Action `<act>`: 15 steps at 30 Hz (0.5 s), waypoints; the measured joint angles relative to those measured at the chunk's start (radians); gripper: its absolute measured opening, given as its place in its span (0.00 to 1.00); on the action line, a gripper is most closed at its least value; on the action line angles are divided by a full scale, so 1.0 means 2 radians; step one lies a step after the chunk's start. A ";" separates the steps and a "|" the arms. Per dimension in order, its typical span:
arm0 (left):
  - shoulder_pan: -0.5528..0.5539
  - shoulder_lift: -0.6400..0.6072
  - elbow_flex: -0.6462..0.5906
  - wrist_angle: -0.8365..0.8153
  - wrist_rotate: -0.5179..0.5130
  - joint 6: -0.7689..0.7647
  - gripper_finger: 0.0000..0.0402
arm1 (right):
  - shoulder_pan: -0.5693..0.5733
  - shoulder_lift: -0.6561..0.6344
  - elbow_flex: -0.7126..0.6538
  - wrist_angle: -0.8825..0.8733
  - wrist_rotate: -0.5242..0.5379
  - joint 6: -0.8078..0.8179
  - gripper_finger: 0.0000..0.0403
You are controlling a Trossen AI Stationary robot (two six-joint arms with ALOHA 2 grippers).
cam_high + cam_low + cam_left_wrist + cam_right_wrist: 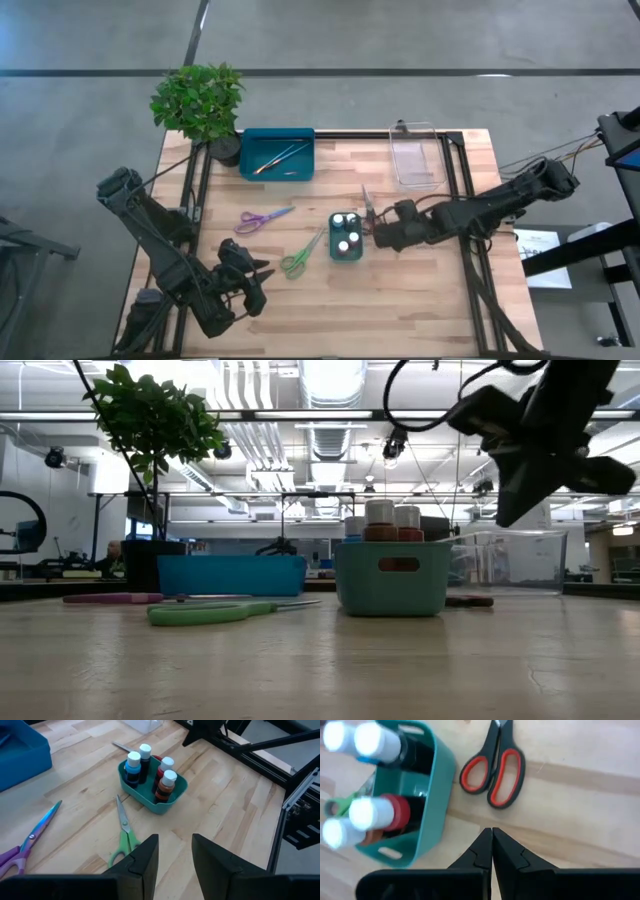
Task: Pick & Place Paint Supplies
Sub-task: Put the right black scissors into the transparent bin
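Four white-capped paint pots stand upright in a small teal bin at mid table. Red-handled scissors lie flat just right of the bin. Green scissors and purple scissors lie flat to the bin's left. Thin brushes lie in the far teal tray. My right gripper is shut and hovers off the table right beside the bin's right wall. My left gripper is open, near the table's near-left part.
A larger teal tray and a clear plastic tray sit along the far edge. A potted plant stands at the far-left corner. Bare wood lies near the front edge and well right of the bin.
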 joint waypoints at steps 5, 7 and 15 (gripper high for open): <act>0.000 0.000 0.000 0.001 0.000 0.000 0.32 | -0.039 0.002 0.000 0.002 -0.019 -0.033 0.10; 0.000 0.000 0.000 0.002 0.000 0.000 0.32 | -0.053 0.002 0.000 0.001 -0.028 -0.045 0.17; 0.000 0.000 0.000 0.003 0.000 0.000 0.32 | -0.075 0.012 0.000 -0.006 -0.039 -0.040 0.36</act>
